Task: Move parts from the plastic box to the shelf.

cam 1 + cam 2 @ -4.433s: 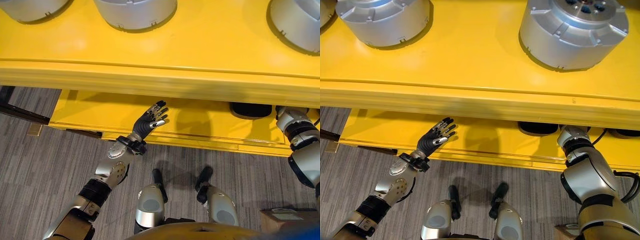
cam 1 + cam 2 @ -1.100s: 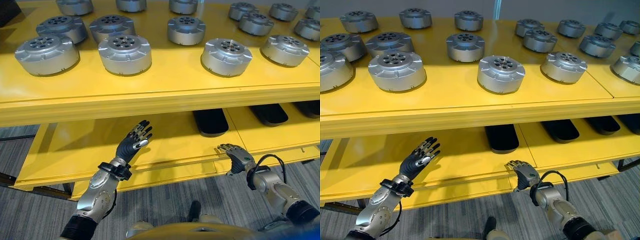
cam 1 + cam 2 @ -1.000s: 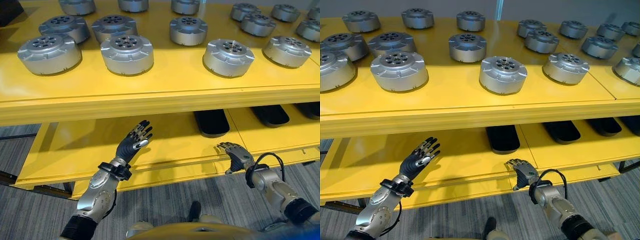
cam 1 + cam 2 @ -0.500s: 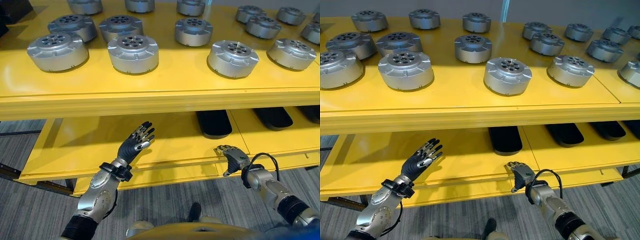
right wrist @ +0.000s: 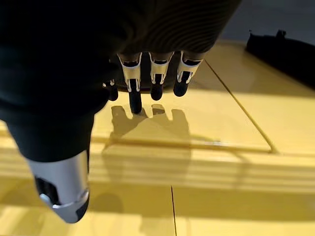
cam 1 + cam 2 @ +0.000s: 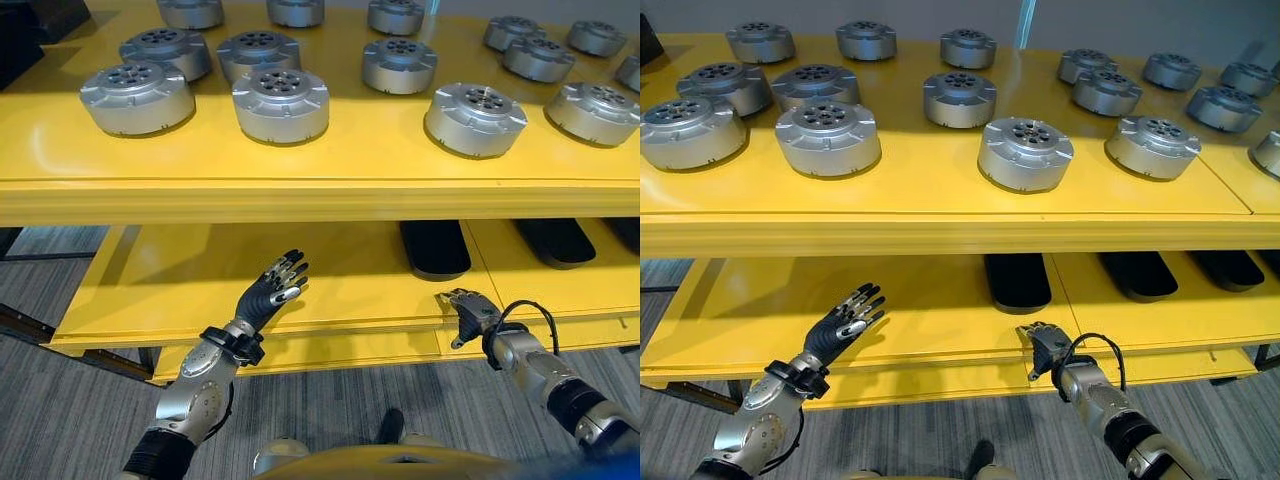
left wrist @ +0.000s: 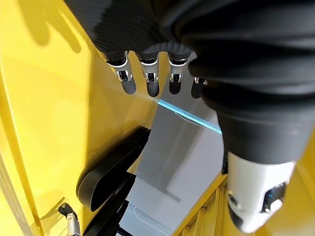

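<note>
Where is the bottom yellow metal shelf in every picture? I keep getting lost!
Left eye view: the lower yellow metal shelf runs across the middle, under the top shelf.
Right eye view: the same band, again under the top shelf.
Left wrist view: the yellow surface beside the fingers.
Right wrist view: the yellow surface beneath the fingers.
Shared landmark: the black oval trays lying on it.

arms: silver-grey, jointed | left hand (image 6: 272, 291): dark ribbed cover, silver dark-tipped fingers | right hand (image 6: 465, 310): same
</note>
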Controlling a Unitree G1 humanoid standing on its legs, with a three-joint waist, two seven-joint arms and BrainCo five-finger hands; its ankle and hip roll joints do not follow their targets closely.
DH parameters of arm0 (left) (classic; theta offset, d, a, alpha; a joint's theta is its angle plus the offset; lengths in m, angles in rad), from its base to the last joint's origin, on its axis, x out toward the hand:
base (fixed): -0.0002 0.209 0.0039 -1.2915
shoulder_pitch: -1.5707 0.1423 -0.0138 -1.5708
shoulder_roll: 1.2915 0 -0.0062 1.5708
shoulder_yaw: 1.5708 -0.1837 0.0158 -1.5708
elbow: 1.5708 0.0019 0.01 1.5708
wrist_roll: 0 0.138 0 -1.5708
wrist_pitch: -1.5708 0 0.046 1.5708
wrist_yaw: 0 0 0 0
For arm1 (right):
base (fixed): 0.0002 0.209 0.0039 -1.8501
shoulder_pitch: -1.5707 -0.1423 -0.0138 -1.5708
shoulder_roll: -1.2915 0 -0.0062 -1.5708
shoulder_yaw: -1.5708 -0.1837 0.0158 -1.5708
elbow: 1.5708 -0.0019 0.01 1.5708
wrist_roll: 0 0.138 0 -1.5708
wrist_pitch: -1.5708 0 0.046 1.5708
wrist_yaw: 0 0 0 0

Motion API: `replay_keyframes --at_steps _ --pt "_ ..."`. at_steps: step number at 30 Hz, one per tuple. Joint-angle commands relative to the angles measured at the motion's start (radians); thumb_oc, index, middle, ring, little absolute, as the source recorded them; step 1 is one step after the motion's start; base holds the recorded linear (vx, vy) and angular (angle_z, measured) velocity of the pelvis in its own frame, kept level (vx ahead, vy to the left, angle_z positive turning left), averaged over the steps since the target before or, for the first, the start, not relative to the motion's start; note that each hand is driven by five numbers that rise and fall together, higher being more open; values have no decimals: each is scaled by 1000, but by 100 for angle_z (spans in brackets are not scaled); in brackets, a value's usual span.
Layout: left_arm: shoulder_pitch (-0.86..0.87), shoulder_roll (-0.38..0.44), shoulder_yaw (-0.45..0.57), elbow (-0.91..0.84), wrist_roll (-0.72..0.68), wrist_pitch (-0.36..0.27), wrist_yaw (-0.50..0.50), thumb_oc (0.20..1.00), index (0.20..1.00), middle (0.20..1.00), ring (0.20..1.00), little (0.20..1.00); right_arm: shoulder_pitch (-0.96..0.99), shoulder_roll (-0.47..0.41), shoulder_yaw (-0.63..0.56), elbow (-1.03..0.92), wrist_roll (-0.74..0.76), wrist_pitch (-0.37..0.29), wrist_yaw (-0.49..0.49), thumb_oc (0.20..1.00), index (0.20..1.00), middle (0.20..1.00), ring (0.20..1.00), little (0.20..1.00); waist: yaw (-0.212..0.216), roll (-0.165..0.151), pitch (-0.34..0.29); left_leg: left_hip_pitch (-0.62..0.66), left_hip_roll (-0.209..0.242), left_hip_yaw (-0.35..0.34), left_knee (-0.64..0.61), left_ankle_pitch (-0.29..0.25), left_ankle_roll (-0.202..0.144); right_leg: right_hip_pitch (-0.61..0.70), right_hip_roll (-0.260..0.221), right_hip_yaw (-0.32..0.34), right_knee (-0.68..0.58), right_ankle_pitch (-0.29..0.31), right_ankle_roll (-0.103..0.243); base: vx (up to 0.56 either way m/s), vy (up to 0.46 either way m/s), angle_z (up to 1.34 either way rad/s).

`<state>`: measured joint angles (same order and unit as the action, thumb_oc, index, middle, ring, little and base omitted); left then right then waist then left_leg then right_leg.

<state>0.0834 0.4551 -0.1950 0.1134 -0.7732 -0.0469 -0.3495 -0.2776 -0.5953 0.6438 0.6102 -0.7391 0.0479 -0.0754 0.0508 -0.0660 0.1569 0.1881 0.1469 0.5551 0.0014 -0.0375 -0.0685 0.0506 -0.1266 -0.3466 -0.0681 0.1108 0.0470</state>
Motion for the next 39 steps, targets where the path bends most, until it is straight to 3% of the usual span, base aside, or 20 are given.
replay_keyframes --at_steps 1,13,24,30,34,39 --pt "-73 -18 -30 -9 8 -27 -28 1000 1000 1000 1000 1000 -104 -2 29 68 2 14 -9 1000 1000 1000 1000 1000 39 24 20 -61 36 -119 31 51 -6 37 -49 -37 198 -164 72 0 0 0" --pt "-95 -9 -50 12 10 -13 -42 1000 1000 1000 1000 1000 -200 26 41 212 -3 32 5 1000 1000 1000 1000 1000 68 43 40 -91 47 -130 65 53 -13 14 -55 -59 237 -181 64 19 -26 6" --pt "-100 -7 -61 13 -3 -24 -43 1000 1000 1000 1000 1000 -222 27 44 241 1 30 47 1000 1000 1000 1000 1000 69 48 54 -102 52 -130 70 57 -18 4 -55 -62 241 -183 60 -1 -5 3" --pt "-62 -10 -24 -15 -9 -35 -43 1000 1000 1000 1000 1000 -93 22 53 104 68 37 189 1000 1000 1000 1000 1000 43 39 61 -94 54 -112 57 62 -18 -1 -53 -50 233 -177 61 -33 43 -5" --pt "0 -12 23 -84 0 -49 -12 1000 1000 1000 1000 1000 115 -33 -29 -231 121 144 411 1000 1000 1000 1000 1000 -15 13 67 -81 48 -83 37 68 -13 -3 -50 -22 211 -158 70 -83 56 -13" --pt "18 -1 34 -122 -3 -39 -1 1000 1000 1000 1000 1000 210 -100 -115 -468 317 158 640 1000 1000 1000 1000 1000 -50 -14 60 -68 40 -67 19 72 -9 6 -42 5 185 -141 75 -65 47 -18"
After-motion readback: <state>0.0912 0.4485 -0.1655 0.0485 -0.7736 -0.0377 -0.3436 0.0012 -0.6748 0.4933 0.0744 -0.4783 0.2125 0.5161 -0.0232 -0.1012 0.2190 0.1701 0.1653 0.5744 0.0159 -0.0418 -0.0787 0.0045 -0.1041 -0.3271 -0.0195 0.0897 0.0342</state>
